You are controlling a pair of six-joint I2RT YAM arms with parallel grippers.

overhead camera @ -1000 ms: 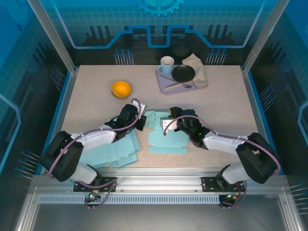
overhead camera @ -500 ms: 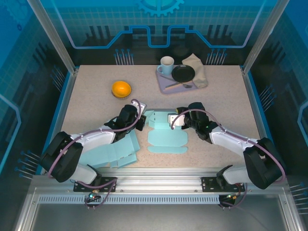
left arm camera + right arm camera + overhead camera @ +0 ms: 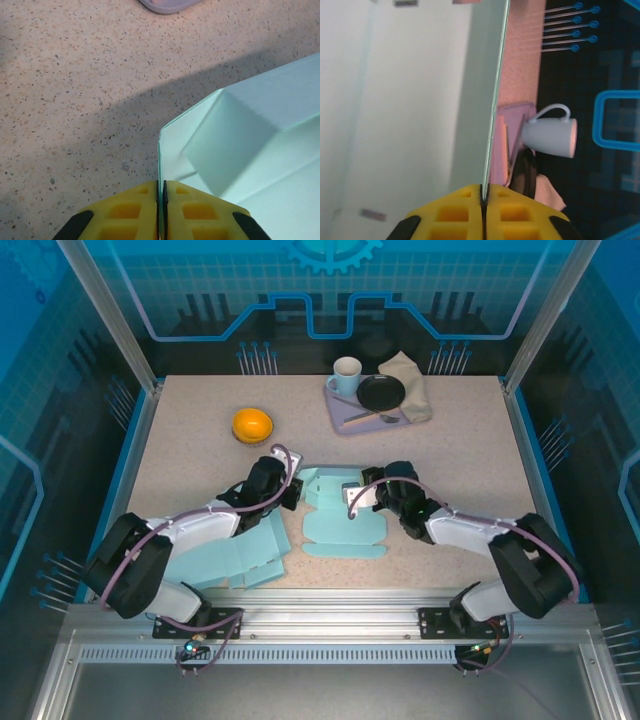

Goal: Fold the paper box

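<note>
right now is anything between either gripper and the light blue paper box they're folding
Nothing visible stands in the way. The left gripper is shut on a thin raised edge of the light blue paper box at its left side, and the right gripper is shut on a raised edge at its right side.

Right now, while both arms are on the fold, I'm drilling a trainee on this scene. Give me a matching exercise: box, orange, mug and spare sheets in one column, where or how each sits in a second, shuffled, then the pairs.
Column one
1. box
2. orange
3. mug
4. sheets

Column two
A. standing on the tray
B. lying flat at the near left of the table
C. clamped in the left gripper and the right gripper
D. alone, left of the tray

Pairs: 1-C, 2-D, 3-A, 4-B
</note>
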